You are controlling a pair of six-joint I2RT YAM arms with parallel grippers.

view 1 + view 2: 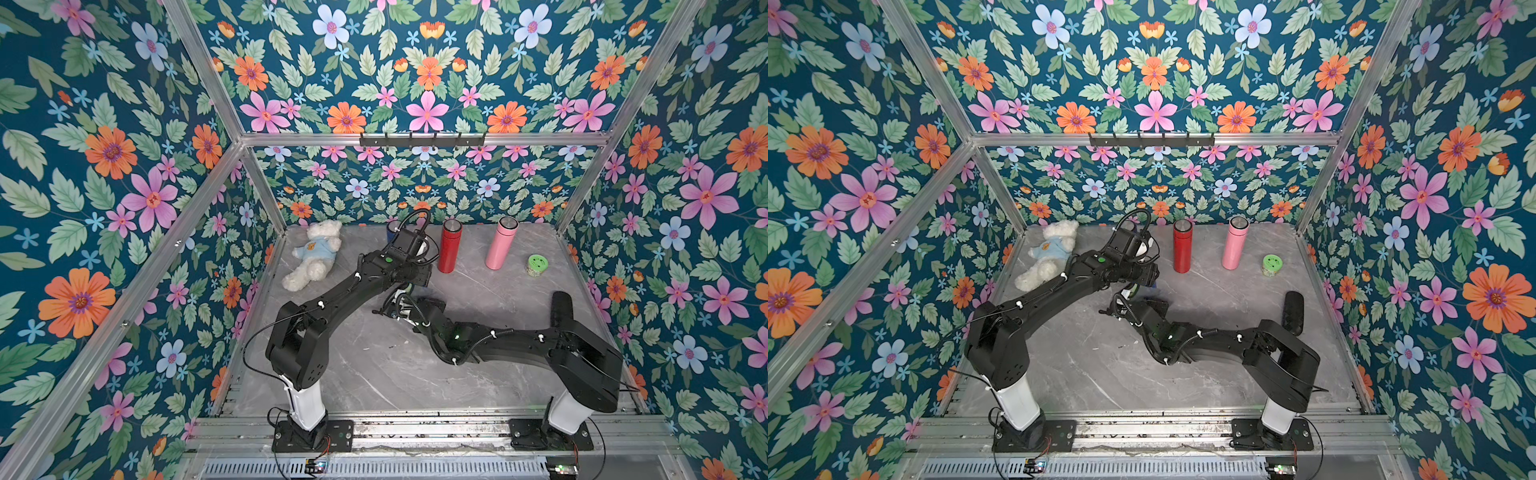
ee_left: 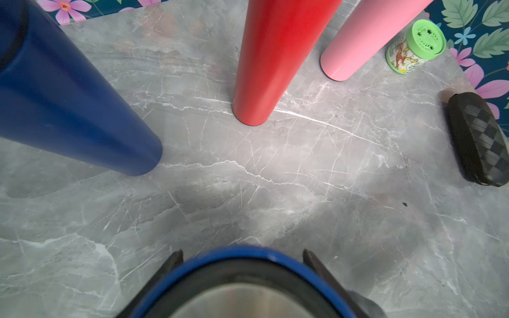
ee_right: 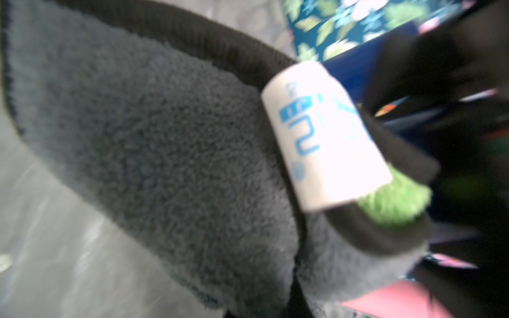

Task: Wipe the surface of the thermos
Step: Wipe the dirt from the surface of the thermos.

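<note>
A blue thermos (image 2: 242, 254) with a steel lid is held tilted between the fingers (image 2: 176, 257) of my left gripper (image 2: 242, 252), which is shut on its top. In both top views the left arm hides most of this thermos. My right gripper (image 1: 395, 309) is low beside it, shut on a grey fleece cloth (image 3: 154, 132) with a white label (image 3: 325, 135) and a green underside. The cloth fills the right wrist view and hides the jaws. The thermos's blue wall (image 3: 347, 74) shows just past the cloth; I cannot tell whether they touch.
A second blue thermos (image 2: 68, 110), a red one (image 1: 450, 247) and a pink one (image 1: 500, 245) stand along the back of the grey marble table (image 1: 374, 374). A green-lidded jar (image 1: 536, 266) and a black case (image 1: 561, 309) lie at the right. A white teddy bear (image 1: 311, 257) lies back left.
</note>
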